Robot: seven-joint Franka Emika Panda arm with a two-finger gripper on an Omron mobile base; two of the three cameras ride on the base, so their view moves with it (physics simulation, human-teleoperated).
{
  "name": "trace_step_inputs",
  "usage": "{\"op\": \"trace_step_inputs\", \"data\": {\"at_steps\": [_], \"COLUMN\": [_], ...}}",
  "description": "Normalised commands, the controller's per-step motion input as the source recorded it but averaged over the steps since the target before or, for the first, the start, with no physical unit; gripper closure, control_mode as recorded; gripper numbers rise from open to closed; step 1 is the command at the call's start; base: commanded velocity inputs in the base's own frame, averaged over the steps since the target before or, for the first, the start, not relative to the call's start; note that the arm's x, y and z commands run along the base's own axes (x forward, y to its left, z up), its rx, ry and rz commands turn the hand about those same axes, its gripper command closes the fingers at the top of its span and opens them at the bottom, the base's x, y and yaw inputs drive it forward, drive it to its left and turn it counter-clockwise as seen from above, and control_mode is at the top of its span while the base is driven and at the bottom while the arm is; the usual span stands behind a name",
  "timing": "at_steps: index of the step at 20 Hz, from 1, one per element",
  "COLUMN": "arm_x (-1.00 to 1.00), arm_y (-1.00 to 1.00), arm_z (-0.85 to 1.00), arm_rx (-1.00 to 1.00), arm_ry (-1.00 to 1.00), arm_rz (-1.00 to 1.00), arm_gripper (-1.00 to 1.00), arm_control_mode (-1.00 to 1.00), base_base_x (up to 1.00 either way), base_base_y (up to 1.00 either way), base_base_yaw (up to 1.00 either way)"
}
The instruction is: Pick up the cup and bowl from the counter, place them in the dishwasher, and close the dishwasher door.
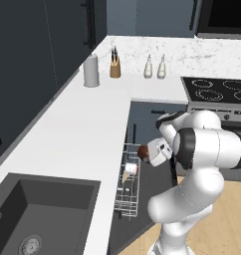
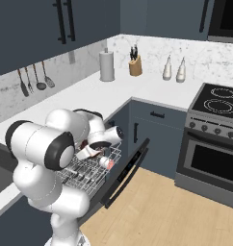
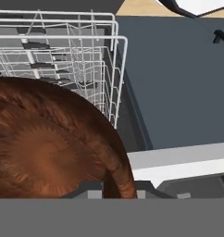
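Glossy reddish-brown, the bowl (image 3: 53,143) sits right up against the hand camera, with the pincer (image 3: 113,187) pinching its rim between its two dark tips. From the left base camera the bowl (image 1: 143,152) shows as a dark round shape at the end of the white arm, held above the pulled-out white wire rack (image 1: 127,179) of the dishwasher (image 1: 142,199). From the right base camera the bowl (image 2: 89,152) is half hidden behind the arm's wrist, just over the rack (image 2: 84,173).

Lying in that rack just beside the held bowl is the small white cup (image 1: 131,169), resting on the wires; it shows too from the right side (image 2: 106,162). Below and beyond the rack, the dishwasher door (image 2: 125,175) hangs open, a flat slate panel tilted down toward the wooden floor (image 2: 176,216).

Above the dishwasher runs the white worktop (image 1: 77,129), L-shaped, with a dark sink (image 1: 38,214) set into it nearest the left camera. Well apart, toward the far corner, stand a tall grey canister (image 1: 91,70), a knife block (image 1: 115,66) and two white shakers (image 1: 155,67). To the right of these lies the black hob (image 1: 219,90) over the steel oven (image 2: 210,153).
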Motion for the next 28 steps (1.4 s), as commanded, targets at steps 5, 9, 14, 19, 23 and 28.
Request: {"op": "trace_step_inputs", "data": {"at_steps": [5,9,14,19,23,28], "arm_x": [0.0,0.0,0.0,0.0,0.0,0.0], "arm_y": [0.02,0.0,0.0,0.08,0.19,0.09], "arm_z": [-0.03,-0.1,-0.2,-0.18,-0.16,-0.21], "arm_rx": [0.02,0.0,0.0,0.0,0.0,0.0], "arm_ry": [0.0,0.0,0.0,0.0,0.0,-0.03], "arm_rz": [-0.01,0.0,0.0,0.0,0.0,0.0], "arm_gripper": [1.0,1.0,1.0,1.0,1.0,1.0], "arm_control_mode": [-1.0,-1.0,-1.0,-1.0,-1.0,-1.0], "base_base_x": [0.0,0.0,0.0,0.0,0.0,0.0], "base_base_y": [0.0,0.0,0.0,0.0,0.0,0.0], "base_base_yaw": [0.0,0.0,0.0,0.0,0.0,0.0]}}
